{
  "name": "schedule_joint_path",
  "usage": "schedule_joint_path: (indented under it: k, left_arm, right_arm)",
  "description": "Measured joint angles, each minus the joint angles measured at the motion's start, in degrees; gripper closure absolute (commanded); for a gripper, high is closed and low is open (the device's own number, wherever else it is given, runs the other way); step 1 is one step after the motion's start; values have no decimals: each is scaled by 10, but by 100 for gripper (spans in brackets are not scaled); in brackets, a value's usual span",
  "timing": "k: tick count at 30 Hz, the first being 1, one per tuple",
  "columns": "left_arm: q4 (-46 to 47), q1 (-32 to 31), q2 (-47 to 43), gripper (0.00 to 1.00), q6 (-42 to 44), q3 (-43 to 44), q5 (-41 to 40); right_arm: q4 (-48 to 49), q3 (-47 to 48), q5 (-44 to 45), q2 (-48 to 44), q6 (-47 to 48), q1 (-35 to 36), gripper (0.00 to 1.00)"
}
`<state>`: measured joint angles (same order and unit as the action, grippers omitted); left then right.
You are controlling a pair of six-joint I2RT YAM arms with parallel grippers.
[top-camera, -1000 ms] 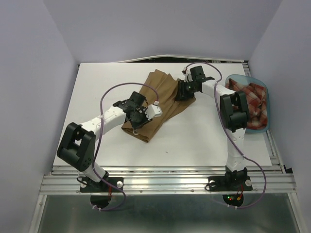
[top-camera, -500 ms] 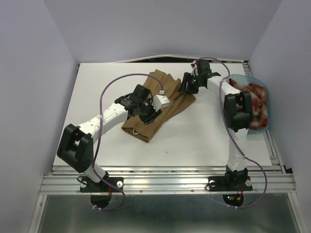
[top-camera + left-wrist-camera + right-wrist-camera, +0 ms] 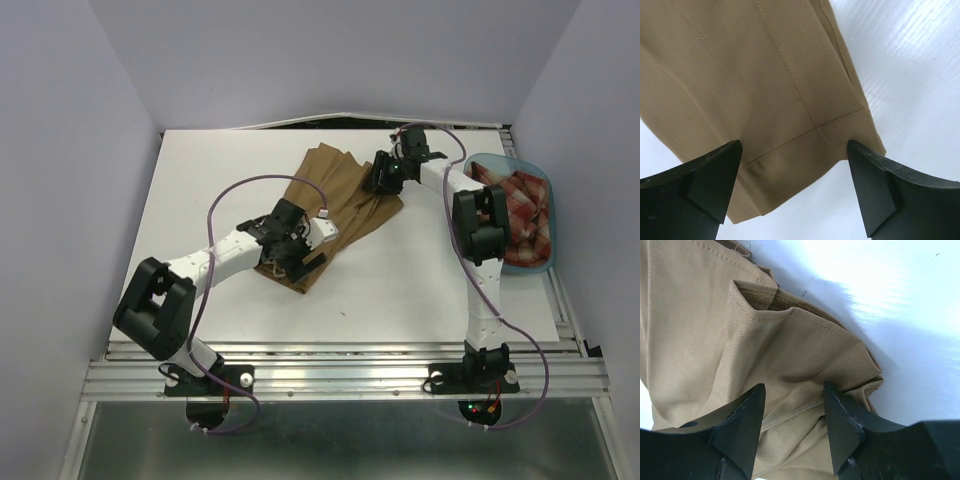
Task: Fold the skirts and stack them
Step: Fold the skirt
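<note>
Nearest the arm bases, the left claw (image 3: 794, 150) hovers with jaws wide over the hem (image 3: 805, 132) of the tan skirt (image 3: 340, 195), holding nothing. The skirt lies in a long band slanting across the middle of the white worktop (image 3: 420, 285). At its far end the right claw (image 3: 793, 390) sits with jaws half apart astride a bunched fold; whether it pinches the cloth cannot be told. Far right, the plaid skirt (image 3: 525, 215) lies crumpled in a blue tub (image 3: 505, 157), well apart from the tan one. The work appears to be mid-fold on the tan skirt, with the plaid one not yet begun. The next move likely calls for the left claw to drop and close on the hem, then carry it over toward the far end without dragging the layers askew.
</note>
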<state>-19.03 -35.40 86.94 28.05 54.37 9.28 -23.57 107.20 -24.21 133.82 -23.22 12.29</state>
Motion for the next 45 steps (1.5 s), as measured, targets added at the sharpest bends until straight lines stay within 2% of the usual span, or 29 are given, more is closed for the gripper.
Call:
schedule_joint_path:
  k: [6, 10, 12, 25, 27, 28, 31, 36, 38, 40, 42, 45]
  left_arm:
    - [25, -11, 0, 1, 15, -9, -41]
    - [41, -21, 16, 1, 17, -23, -57]
    - [44, -23, 23, 1, 17, -30, -63]
    - [51, -25, 32, 1, 16, -37, -70]
    - [51, -25, 32, 1, 17, -37, -71]
    - [51, -25, 32, 1, 17, -37, -71]
    - [52, -25, 32, 1, 16, -37, -71]
    - [52, -25, 32, 1, 16, -37, -71]
    - [52, -25, 32, 1, 16, -37, -70]
    - [55, -25, 32, 1, 15, -39, -70]
    - [57, -25, 32, 1, 14, -41, -70]
    - [60, -25, 32, 1, 14, -41, -70]
  right_arm:
    - [2, 0, 0, 0, -5, 0, 47]
    - [2, -1, 13, 0, -6, 0, 32]
    - [3, -5, 22, -5, -6, 0, 31]
    - [2, -43, 94, -41, -40, 0, 37]
    - [5, -46, 103, -41, -40, 0, 43]
    - [5, -46, 106, -41, -41, 0, 50]
    - [9, -45, 110, -40, -40, 0, 62]
    - [19, -35, 112, -30, -39, 0, 65]
    - [20, -34, 114, -28, -39, 0, 69]
    - [22, -34, 118, -28, -37, 0, 78]
    - [26, -33, 124, -28, -33, 0, 97]
    - [26, -30, 128, -28, -30, 0, 99]
